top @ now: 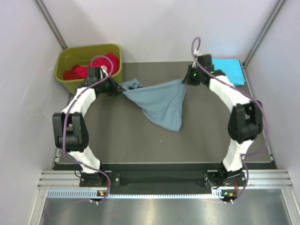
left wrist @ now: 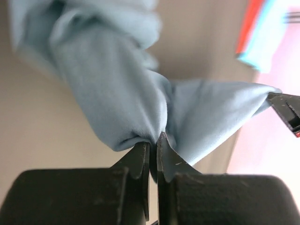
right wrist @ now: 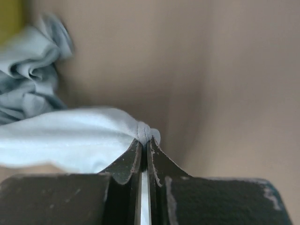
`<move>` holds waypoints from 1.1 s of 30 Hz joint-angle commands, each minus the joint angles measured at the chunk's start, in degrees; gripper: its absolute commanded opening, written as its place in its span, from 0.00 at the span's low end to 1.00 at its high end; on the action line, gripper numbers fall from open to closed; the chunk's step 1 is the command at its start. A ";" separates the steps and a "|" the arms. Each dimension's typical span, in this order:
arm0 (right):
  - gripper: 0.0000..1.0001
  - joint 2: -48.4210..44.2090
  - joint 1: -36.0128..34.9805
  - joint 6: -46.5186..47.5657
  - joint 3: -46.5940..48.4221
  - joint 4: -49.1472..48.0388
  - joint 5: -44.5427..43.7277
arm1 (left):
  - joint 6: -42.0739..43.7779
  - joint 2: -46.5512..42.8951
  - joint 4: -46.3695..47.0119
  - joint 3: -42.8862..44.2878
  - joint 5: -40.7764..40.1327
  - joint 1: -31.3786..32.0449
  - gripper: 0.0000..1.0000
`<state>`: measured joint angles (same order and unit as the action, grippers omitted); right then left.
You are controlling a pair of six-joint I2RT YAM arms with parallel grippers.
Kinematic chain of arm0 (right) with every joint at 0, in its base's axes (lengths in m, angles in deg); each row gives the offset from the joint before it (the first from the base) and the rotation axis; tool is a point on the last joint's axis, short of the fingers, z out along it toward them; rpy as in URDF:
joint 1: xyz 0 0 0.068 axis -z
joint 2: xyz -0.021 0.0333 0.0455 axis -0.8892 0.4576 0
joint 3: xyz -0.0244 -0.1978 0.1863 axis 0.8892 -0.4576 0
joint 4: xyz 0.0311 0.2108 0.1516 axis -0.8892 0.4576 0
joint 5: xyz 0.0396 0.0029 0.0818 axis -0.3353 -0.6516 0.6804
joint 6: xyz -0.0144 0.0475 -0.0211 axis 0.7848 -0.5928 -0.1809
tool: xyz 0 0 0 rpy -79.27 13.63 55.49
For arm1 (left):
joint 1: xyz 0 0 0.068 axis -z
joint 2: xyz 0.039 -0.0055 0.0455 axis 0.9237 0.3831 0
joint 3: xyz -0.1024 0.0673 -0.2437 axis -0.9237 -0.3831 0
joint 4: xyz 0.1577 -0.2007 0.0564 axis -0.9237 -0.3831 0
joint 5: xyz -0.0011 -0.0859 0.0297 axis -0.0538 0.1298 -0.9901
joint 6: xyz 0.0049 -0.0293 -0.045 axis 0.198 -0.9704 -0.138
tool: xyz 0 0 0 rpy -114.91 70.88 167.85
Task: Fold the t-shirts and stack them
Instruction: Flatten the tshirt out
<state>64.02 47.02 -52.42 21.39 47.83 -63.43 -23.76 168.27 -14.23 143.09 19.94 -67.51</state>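
top view: the grey-blue t-shirt (top: pixel 161 103) hangs stretched between the two arms over the far half of the dark surface (top: pixel 140 140). its upper edge runs taut from 9 to 3 o'clock, and the body droops to a point toward 6 o'clock. the left fingers (top: pixel 117 89) hold its 9 o'clock end and the right fingers (top: pixel 187 78) its 3 o'clock end. at the far 10 o'clock corner an olive bin (top: pixel 65 56) holds a red t-shirt (top: pixel 86 70). a cyan t-shirt (top: pixel 232 70) lies flat at the far 2 o'clock corner.

left wrist view: the left fingers (left wrist: pixel 140 157) are clamped on a bunched fold of the grey-blue t-shirt (left wrist: pixel 117 93). the cloth climbs toward 11 o'clock and spreads toward 3 o'clock, where the right fingers (left wrist: pixel 286 110) pinch its tip at the frame edge.

right wrist view: the right fingers (right wrist: pixel 157 157) are pressed together on a small knot of the grey-blue t-shirt (right wrist: pixel 70 136). the fabric runs off toward 9 o'clock, with crumpled folds at 10 o'clock.
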 commanded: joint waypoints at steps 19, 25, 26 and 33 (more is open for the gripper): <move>0.75 -72.24 -0.69 -7.56 -52.53 16.11 1.80 | 1.62 -43.99 -21.14 -30.03 -16.76 -0.14 0.48; 0.79 -60.59 0.10 -3.00 -46.48 13.65 2.31 | 5.22 -44.44 -24.67 -23.61 -22.65 -0.14 0.55; 0.79 -56.12 0.10 -2.38 -44.47 12.69 2.67 | 5.58 -44.09 -23.89 -23.17 -21.70 -0.14 0.55; 0.51 -42.82 0.80 1.06 -39.53 11.10 6.18 | 7.94 -36.10 -7.01 -18.27 -7.97 10.71 0.45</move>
<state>19.45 46.89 -53.71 -20.92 60.94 -59.02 -18.34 129.10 -30.80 119.81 6.77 -63.31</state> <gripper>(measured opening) 0.528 0.449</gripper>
